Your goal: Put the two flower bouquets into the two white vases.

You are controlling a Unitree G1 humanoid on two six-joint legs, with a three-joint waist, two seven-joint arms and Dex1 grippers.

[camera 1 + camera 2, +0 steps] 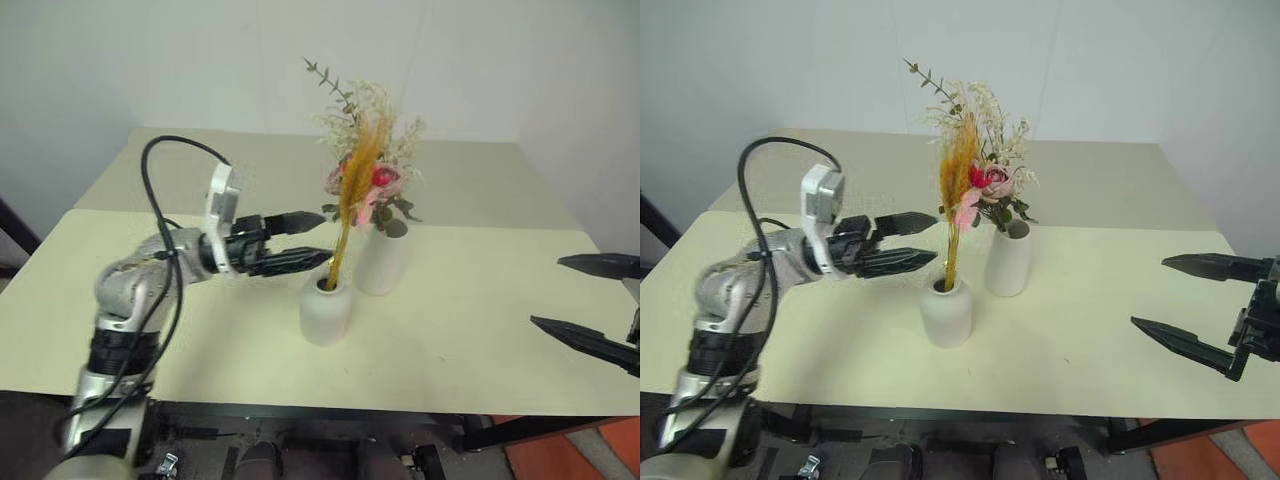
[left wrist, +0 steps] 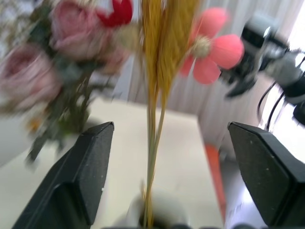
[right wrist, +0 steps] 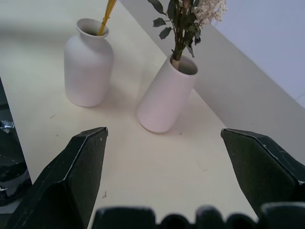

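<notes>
Releasing is the step in hand: in the left eye view the left gripper [image 1: 318,240] stands with its 2 black fingers apart, level, just beside the slim bundle of yellow-orange stalks [image 1: 352,205], which stands in the shorter rounded white ceramic vase [image 1: 326,309]. The bushy bunch of pink roses, cream sprigs and green leaves [image 1: 372,165] sits in the taller tapered white ceramic vase [image 1: 381,260], just behind the short one. Both bouquets appear placed; the next move calls for drawing the left gripper clear without brushing the stalks.

In the right eye view the right gripper [image 1: 1173,296] hangs spread wide and empty, well apart from both vases.

In the left wrist view the stalks rise between the parted fingers [image 2: 90,157], touching neither.

In the right wrist view both vases stand on the cream table [image 3: 157,162].
</notes>
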